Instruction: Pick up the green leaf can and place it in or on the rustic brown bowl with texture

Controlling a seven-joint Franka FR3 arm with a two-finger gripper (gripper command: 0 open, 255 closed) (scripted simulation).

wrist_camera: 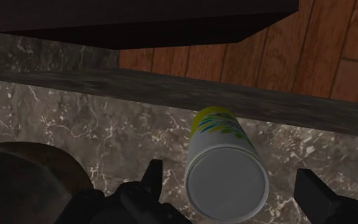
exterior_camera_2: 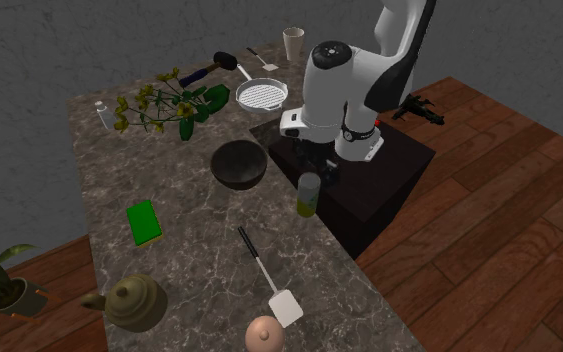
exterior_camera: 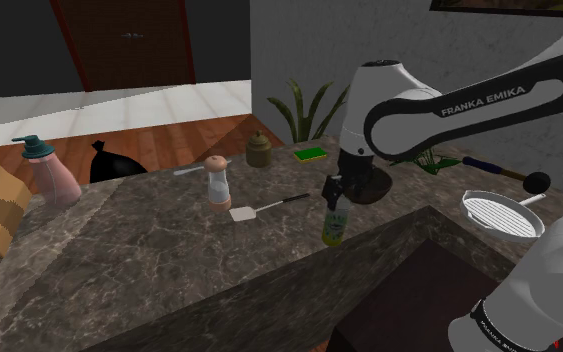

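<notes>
— Scanning from the second exterior view's left: a flat green sponge [exterior_camera_2: 144, 222], then the dark brown round bowl [exterior_camera_2: 238, 165] on the grey marbled counter [exterior_camera_2: 189, 270].
— And just right of it, the white can with green and yellow leaf print [exterior_camera_2: 309, 195], upright near the counter's edge!
— The black two-finger gripper [exterior_camera: 334, 195] hangs right above it, fingers [wrist_camera: 153, 177] spread wide either side, touching nothing.

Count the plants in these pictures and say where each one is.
2. A yellow-flowered plant lies on the counter near the dark bowl; a potted plant stands on the wood floor past the counter's end. Others could be hidden.
</notes>
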